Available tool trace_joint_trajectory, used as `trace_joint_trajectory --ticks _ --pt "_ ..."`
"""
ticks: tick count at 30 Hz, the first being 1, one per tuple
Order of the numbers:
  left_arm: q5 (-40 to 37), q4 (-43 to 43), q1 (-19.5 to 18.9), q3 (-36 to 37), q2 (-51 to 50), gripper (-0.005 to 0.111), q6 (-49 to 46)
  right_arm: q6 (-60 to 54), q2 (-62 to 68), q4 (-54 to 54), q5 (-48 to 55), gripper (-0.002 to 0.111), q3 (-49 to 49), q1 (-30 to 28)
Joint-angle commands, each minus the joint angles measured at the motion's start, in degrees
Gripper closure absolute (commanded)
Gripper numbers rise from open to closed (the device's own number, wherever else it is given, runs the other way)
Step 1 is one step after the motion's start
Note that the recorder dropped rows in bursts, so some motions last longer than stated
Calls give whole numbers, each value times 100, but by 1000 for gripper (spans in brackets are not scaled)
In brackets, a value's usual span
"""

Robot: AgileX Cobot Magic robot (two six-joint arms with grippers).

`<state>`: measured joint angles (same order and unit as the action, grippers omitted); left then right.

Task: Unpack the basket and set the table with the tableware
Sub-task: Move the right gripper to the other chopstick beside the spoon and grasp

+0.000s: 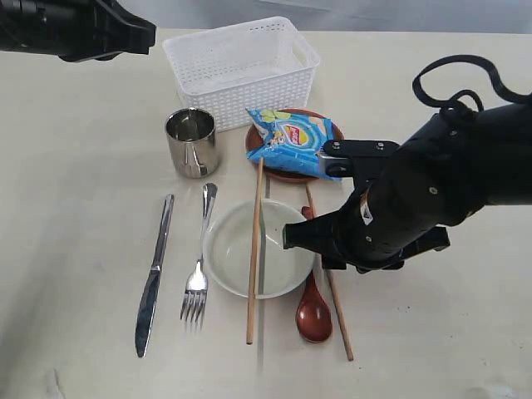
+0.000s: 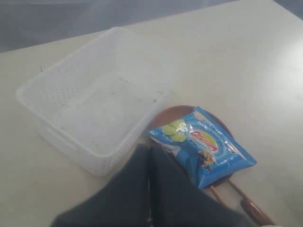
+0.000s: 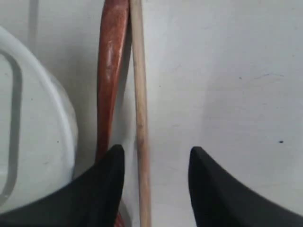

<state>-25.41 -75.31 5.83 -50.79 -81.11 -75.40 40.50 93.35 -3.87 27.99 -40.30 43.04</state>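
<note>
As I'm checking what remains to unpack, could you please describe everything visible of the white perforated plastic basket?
The white rectangular plastic basket stands upright on the pale beige tabletop. Its walls are perforated like mesh, with a handle cut-out in a short end. It is empty. A round brown plate lies by its near wall; contact cannot be judged.

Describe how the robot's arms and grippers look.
The left arm and the bulky right arm are matte black. A black cable loops above the right one, which bears a small white marking. The right gripper has black tapered fingers; the left gripper looks dark and blurred.
</note>
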Motion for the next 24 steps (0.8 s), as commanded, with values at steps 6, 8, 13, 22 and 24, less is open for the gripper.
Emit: trace_joint_trajectory --ticks 6,8,13,22,24 --pt "13 13 -10 51 40 107 43 -61 2 30 -428 66 39 4" --pt "13 13 -10 51 40 107 43 -61 2 90 -519 66 39 4" --pt "13 13 -10 51 40 107 43 -47 2 111 -603 66 39 4" --pt "13 13 -10 51 40 107 43 -101 2 247 -780 66 39 4" --pt "13 13 -10 51 40 107 43 -101 2 258 -806 66 39 4"
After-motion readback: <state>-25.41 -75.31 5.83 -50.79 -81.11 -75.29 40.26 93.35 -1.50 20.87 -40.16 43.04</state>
